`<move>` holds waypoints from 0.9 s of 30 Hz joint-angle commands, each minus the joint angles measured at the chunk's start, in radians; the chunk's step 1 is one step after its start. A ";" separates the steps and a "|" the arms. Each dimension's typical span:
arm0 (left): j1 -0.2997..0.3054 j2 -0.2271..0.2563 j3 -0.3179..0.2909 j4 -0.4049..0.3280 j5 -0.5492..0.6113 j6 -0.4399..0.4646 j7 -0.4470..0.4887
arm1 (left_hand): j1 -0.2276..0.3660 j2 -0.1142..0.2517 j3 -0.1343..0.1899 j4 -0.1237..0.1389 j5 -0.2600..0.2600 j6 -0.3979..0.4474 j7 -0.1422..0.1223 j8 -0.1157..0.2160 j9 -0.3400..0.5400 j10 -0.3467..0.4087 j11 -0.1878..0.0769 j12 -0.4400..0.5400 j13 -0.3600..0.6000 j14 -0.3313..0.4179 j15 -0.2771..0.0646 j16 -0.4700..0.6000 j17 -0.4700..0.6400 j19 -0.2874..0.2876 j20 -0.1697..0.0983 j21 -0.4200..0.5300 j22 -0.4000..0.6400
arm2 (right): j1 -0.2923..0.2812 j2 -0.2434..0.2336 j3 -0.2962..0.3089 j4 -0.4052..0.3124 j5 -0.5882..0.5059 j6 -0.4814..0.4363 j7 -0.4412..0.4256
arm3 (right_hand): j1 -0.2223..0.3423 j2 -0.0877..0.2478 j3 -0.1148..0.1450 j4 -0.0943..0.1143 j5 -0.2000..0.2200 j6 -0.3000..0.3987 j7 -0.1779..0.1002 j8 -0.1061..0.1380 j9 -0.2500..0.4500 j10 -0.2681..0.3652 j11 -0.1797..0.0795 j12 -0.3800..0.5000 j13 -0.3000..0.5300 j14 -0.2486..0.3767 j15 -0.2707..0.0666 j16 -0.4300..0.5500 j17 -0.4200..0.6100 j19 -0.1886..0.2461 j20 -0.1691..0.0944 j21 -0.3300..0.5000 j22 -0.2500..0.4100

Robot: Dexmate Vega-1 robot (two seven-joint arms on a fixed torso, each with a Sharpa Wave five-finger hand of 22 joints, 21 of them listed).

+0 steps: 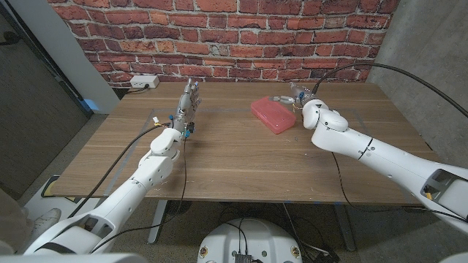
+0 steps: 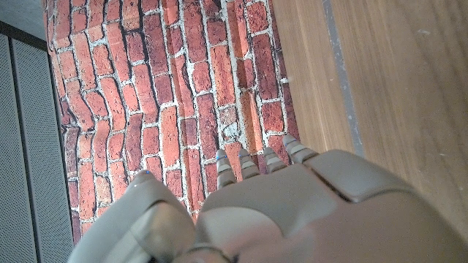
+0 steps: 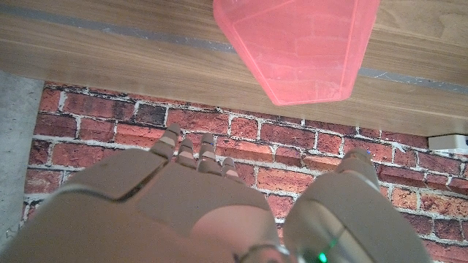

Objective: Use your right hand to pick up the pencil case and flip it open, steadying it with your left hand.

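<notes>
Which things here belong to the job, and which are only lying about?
For the job: pencil case, right robot hand, left robot hand.
Lying about: white power strip at the wall, wooden table.

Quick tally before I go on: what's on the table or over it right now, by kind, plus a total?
Pencil case, pink: 1
Robot hands: 2, the left hand and the right hand, both holding nothing
Power strip, white: 1
Total: 4
</notes>
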State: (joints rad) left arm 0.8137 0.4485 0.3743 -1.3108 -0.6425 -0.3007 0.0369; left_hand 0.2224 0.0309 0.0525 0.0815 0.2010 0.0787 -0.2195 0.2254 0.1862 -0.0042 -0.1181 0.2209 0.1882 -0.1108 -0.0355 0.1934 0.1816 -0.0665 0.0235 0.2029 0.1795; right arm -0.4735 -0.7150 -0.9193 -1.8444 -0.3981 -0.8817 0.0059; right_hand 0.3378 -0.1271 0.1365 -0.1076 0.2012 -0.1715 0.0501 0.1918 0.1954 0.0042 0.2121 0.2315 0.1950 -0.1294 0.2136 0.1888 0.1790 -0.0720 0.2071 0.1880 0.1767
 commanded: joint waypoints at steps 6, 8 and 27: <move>-0.003 -0.006 0.003 0.018 0.003 -0.018 -0.010 | -0.002 0.002 -0.005 0.001 0.001 0.006 0.000 -0.004 0.002 0.002 -0.004 0.000 0.003 0.002 -0.070 -0.005 0.001 -0.003 0.000 -0.003 0.001 | 0.014 0.052 -0.016 0.081 -0.002 0.031 0.016 | -0.012 0.008 -0.005 0.003 0.010 -0.198 0.007 0.009 0.002 0.008 0.005 0.007 0.003 0.025 -0.001 0.011 0.006 0.010 0.002 0.009 0.002; -0.001 -0.004 0.003 0.012 0.003 -0.011 -0.006 | -0.002 0.001 -0.006 0.001 0.001 0.006 0.000 -0.005 0.002 0.001 -0.003 -0.001 0.003 0.002 -0.071 -0.005 0.001 -0.005 0.002 -0.004 0.001 | 0.020 0.054 -0.025 0.087 -0.009 0.028 0.019 | -0.014 0.011 -0.008 0.005 0.011 -0.197 0.007 0.010 0.002 0.007 0.005 0.005 0.003 0.054 -0.001 0.019 0.007 0.018 0.003 0.011 0.002; 0.003 -0.016 0.007 0.009 0.008 -0.001 0.022 | -0.007 -0.003 -0.013 0.003 0.001 0.003 0.000 -0.012 0.003 -0.002 -0.001 -0.004 0.003 0.000 -0.064 -0.006 0.001 -0.008 0.007 -0.005 0.001 | 0.099 0.089 -0.106 0.165 -0.037 0.014 0.129 | 0.064 0.037 0.001 -0.024 0.004 -0.261 0.017 0.006 0.004 -0.118 0.004 -0.030 0.011 0.090 0.002 -0.003 0.007 0.009 0.009 -0.002 0.002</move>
State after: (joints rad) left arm 0.8117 0.4402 0.3803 -1.3009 -0.6377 -0.3056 0.0415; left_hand 0.2139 0.0331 0.0442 0.0814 0.2010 0.0786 -0.2194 0.2140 0.1862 -0.0042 -0.1181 0.2204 0.1882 -0.1108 -0.0355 0.1883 0.1817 -0.0702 0.0272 0.2029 0.1792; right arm -0.4314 -0.6457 -0.9744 -1.7310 -0.4218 -0.8604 0.0355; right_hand 0.3884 -0.0871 0.1368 -0.1244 0.2089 -0.1715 0.0612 0.1966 0.1980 -0.1000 0.2124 0.2033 0.2029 -0.0258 0.2134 0.1884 0.1840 -0.0513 0.2149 0.1879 0.1769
